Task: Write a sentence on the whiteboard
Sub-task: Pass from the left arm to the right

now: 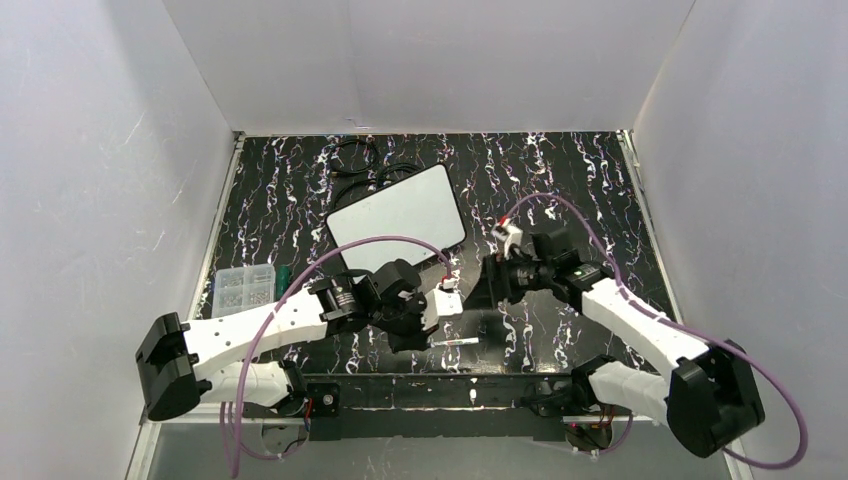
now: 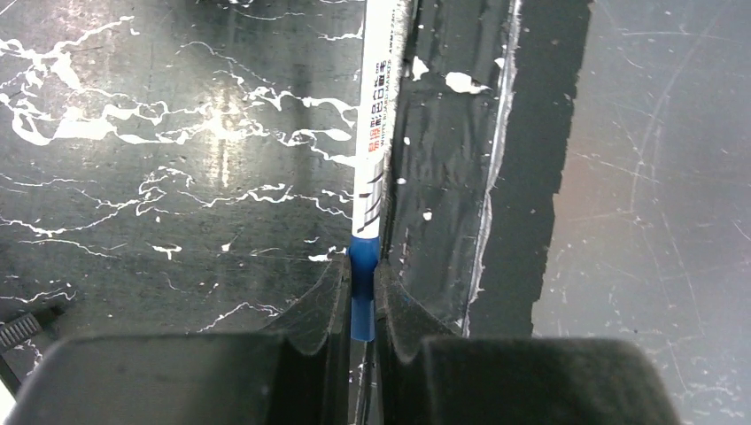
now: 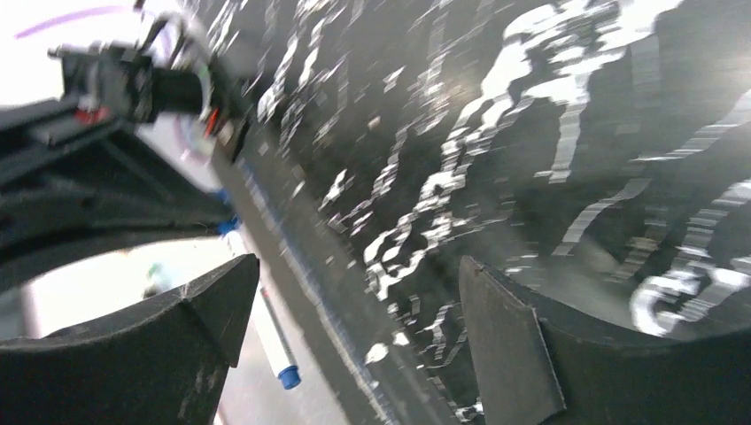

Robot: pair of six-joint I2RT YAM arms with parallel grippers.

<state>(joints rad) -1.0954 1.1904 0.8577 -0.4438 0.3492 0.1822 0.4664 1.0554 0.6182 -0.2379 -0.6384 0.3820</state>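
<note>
Two grippers work nearer than the whiteboard [image 1: 400, 215]. The left gripper [image 2: 363, 274] pinches the marker [image 2: 376, 133] by its blue end, probably readying it for writing. The right gripper [image 3: 354, 279], off the board's near right corner, stands spread, perhaps to assist. Beyond them the board shows no lettering.

The whiteboard [image 1: 400, 215] lies on the table [image 1: 600, 180], near the middle and toward the back, with cables [image 1: 365, 165] just behind it. A marker [image 1: 458, 342] is in front of it by the front edge, and a small box [image 1: 243, 290] sits at the left.
</note>
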